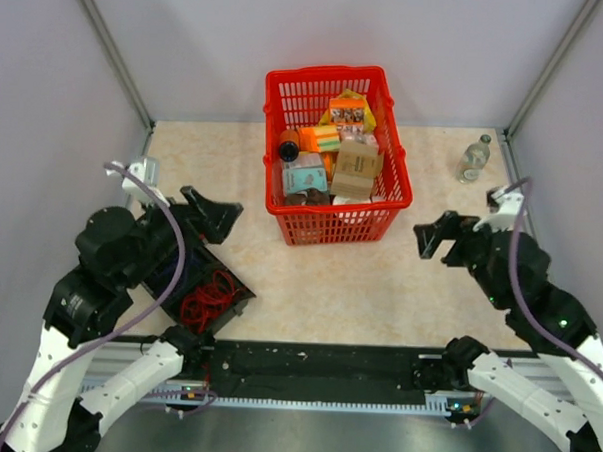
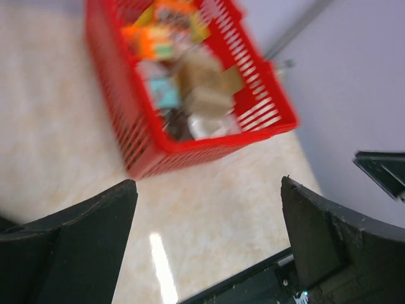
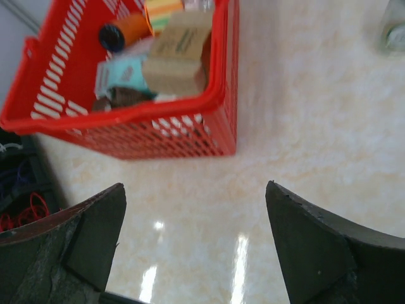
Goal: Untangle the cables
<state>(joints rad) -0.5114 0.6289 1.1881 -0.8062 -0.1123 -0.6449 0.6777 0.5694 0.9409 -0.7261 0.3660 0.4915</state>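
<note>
The cables (image 1: 206, 300), a small loose tangle of thin red wires, are lying in a shallow black tray (image 1: 240, 293) to the near left of the red basket (image 1: 337, 226), well apart from it and partly under the left arm. In the right wrist view a few red loops (image 3: 28, 212) are showing at the left edge, below the basket. Nothing is touching the cables. The left gripper (image 1: 220, 217) is hovering just left of the basket's front left corner and beyond the tangle. Its own camera is showing its two dark fingers spread wide (image 2: 207, 190) with only bare table (image 1: 379, 279) between them and the basket (image 2: 158, 149) ahead, blurred. The right gripper (image 1: 429, 239) is hanging to the right of the basket's front right corner, facing it, and its fingers are likewise standing wide apart (image 3: 195, 190) and holding nothing. The basket is sitting at the far middle of the table, carrying a cardboard box (image 1: 356, 168), a teal packet (image 1: 304, 174), orange items (image 1: 320, 139) and a colourful packet (image 1: 346, 113). A clear bottle (image 1: 473, 158) is standing upright to the right of the basket, near the far right corner of the table.
</note>
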